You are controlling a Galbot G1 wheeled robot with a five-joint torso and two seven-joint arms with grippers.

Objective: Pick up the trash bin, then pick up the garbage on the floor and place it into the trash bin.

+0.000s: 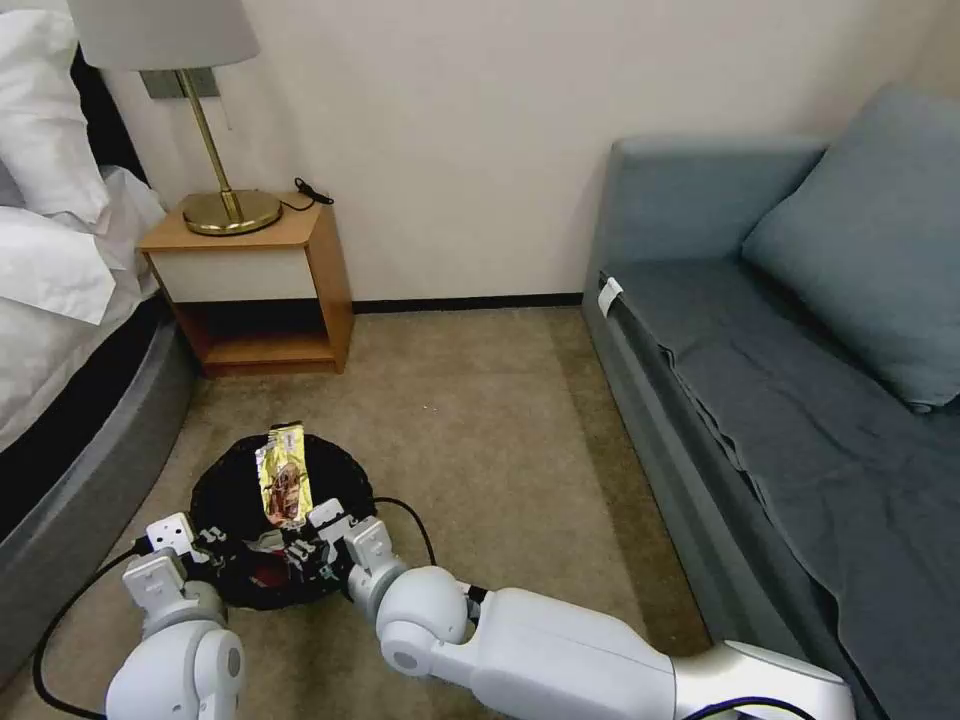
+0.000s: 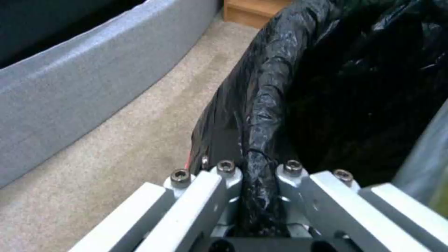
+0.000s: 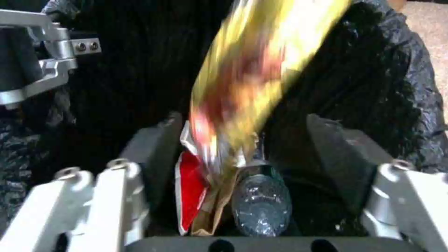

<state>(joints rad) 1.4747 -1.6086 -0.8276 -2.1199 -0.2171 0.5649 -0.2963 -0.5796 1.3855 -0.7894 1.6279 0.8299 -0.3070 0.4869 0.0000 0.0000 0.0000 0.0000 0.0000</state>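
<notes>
Low and left of centre in the head view, the trash bin (image 1: 345, 470) is held at its bag-lined rim by the closed left tool (image 1: 205, 545) while the gold-brown wrapper (image 1: 283, 480) stands between the spread fingers of the right tool (image 1: 315, 545); if tipped outward by its own stiffness, it could fall onto the carpet (image 1: 500, 430).

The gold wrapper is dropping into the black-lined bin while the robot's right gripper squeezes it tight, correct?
Not quite. The right gripper is open: in the right wrist view its fingers stand apart from the gold wrapper, which hangs blurred over the bin. The rest holds.
</notes>
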